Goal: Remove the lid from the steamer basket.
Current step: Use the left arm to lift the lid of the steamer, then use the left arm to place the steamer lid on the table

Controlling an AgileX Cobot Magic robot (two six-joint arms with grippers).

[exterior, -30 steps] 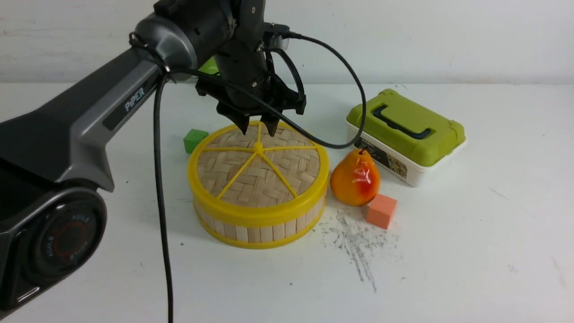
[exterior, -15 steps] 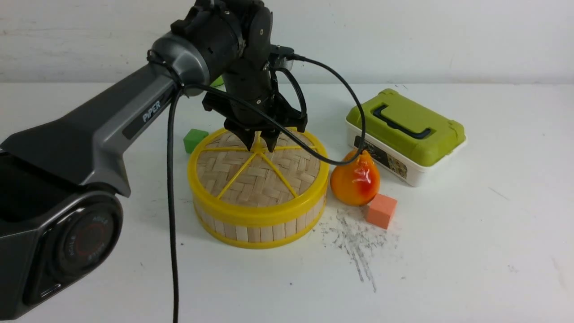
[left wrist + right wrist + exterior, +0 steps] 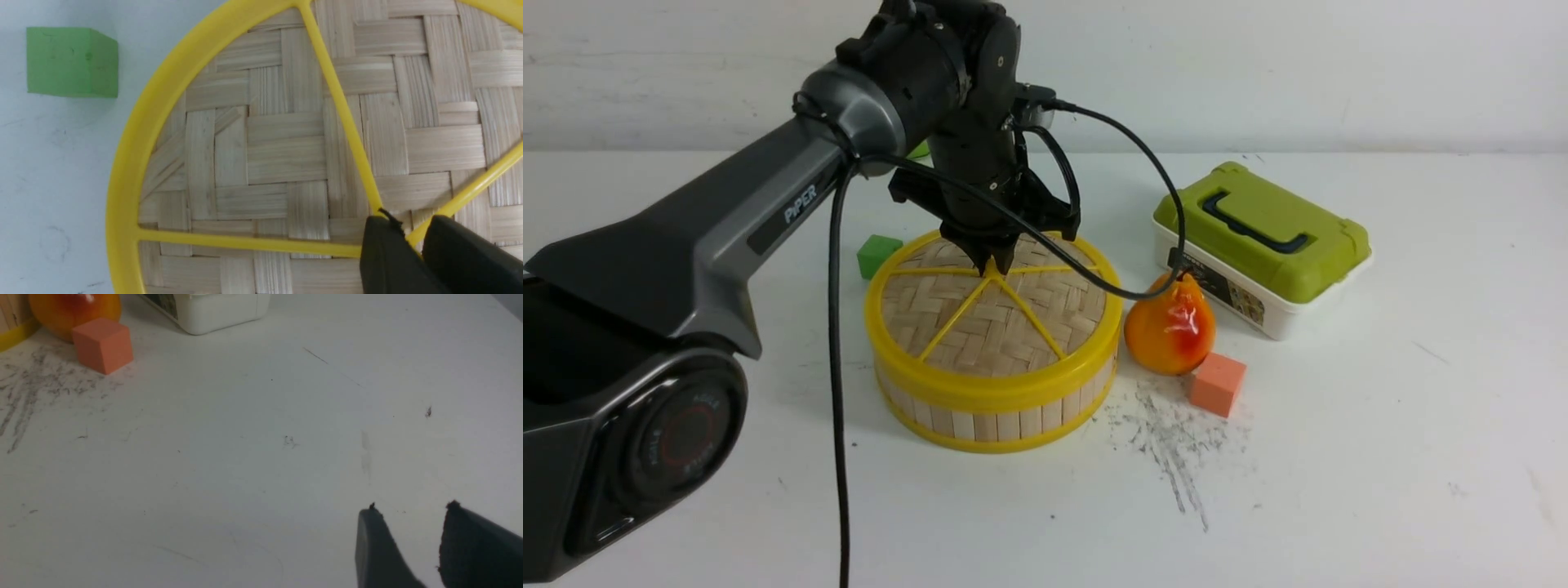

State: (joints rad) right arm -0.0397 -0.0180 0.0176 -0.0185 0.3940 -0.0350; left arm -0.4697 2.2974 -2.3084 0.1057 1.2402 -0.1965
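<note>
Yellow-rimmed and woven, the lid [image 3: 947, 327] is seated on the basket [image 3: 984, 426], which is set on the worktop [image 3: 1339, 490] left of its centre, well in from the near edge. The biggest risk is that the basket could be lifted along with the lid, if the two rims bind. Next, the lid could be tipped or spun, since it would be carried by one small central point. Least, the knob could slip free if it is pinched only by the tips; the pear [image 3: 1170, 327], just beside the basket, might then be knocked by a swinging rim. The left arm is reached in from the left edge, its wrist bent so that the left gripper [image 3: 995, 268] is pointed down at the lid's centre, its fingers closed around the knob. The right gripper [image 3: 408, 506] is held over bare worktop, its fingers parted, with nothing between them.
</note>
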